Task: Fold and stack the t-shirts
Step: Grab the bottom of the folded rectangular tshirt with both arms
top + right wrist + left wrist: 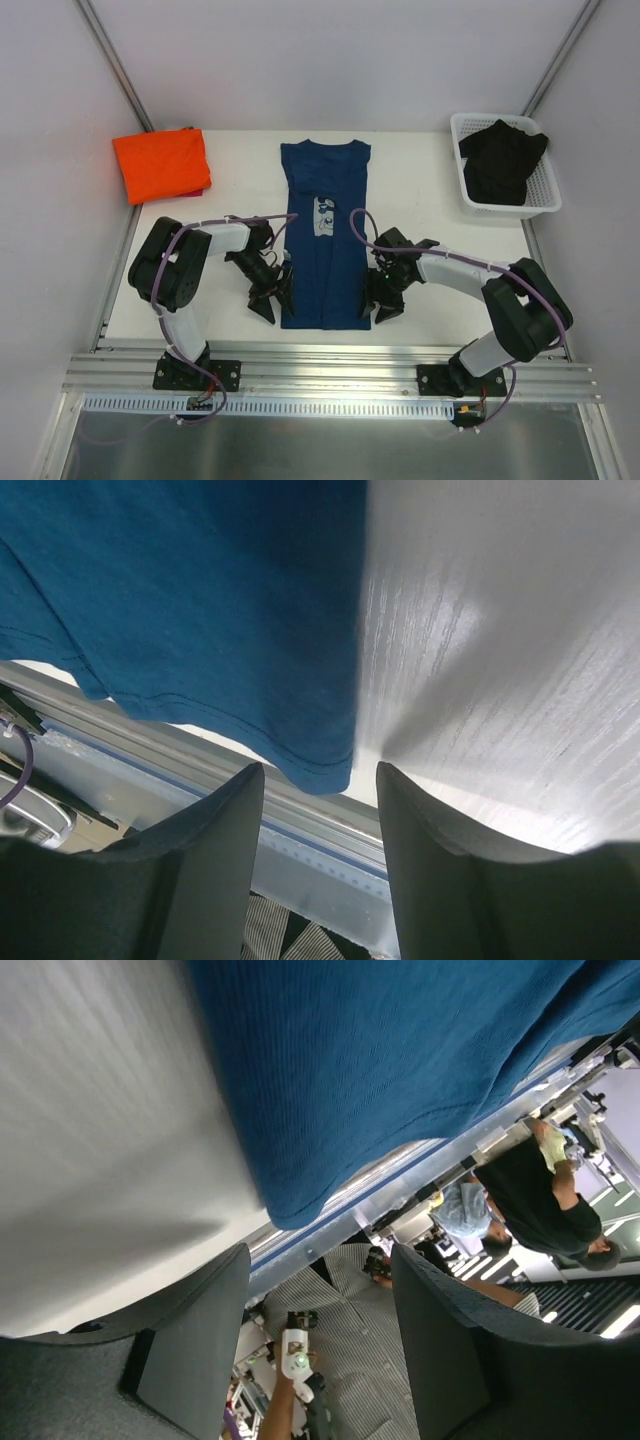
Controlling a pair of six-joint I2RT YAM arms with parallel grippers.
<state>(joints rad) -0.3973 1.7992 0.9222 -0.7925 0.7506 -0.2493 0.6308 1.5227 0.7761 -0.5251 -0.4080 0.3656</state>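
A navy blue t-shirt (325,235) lies flat in the middle of the table, folded into a long narrow strip with its pale print showing. An orange t-shirt (162,164) lies folded at the back left. My left gripper (270,300) stands open just left of the blue shirt's near hem corner (295,1205), with nothing between its fingers. My right gripper (382,303) stands open just right of the other near hem corner (320,770), also holding nothing. In both wrist views the hem corner lies just beyond the fingertips.
A white basket (545,200) at the back right holds a black garment (503,160). The table's near edge with its metal rail (330,362) runs just in front of both grippers. White walls close in the sides and back.
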